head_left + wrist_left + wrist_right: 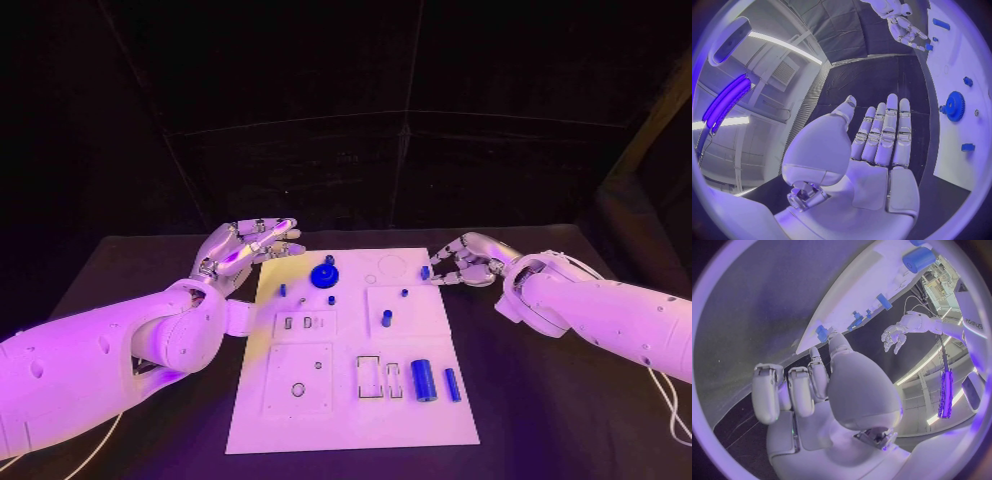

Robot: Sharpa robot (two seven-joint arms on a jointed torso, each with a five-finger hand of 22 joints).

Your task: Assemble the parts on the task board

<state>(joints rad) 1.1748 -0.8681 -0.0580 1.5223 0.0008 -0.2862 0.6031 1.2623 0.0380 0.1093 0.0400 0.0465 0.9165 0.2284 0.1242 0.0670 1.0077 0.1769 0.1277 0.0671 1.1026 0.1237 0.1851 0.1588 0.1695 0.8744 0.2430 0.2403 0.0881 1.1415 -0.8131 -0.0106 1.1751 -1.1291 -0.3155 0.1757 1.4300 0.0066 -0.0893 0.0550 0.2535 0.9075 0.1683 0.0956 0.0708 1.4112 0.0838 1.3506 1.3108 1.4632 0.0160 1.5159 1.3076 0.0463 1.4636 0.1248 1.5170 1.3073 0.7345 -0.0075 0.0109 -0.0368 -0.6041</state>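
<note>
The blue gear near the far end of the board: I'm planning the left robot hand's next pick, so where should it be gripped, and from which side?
Probably by its toothed rim, pinched on opposite sides from above. The blue gear lies flat on the task board, so its faces give little to hold. The open left hand hovers just beside it and could come straight across and down.

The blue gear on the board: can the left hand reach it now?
Probably yes. The left hand is open beside the task board, and nothing stands between it and the blue gear.

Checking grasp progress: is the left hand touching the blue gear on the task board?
Apart. In the left wrist view the left hand is flat and open over the dark table, with bare table between its fingertips and the blue gear.
</note>
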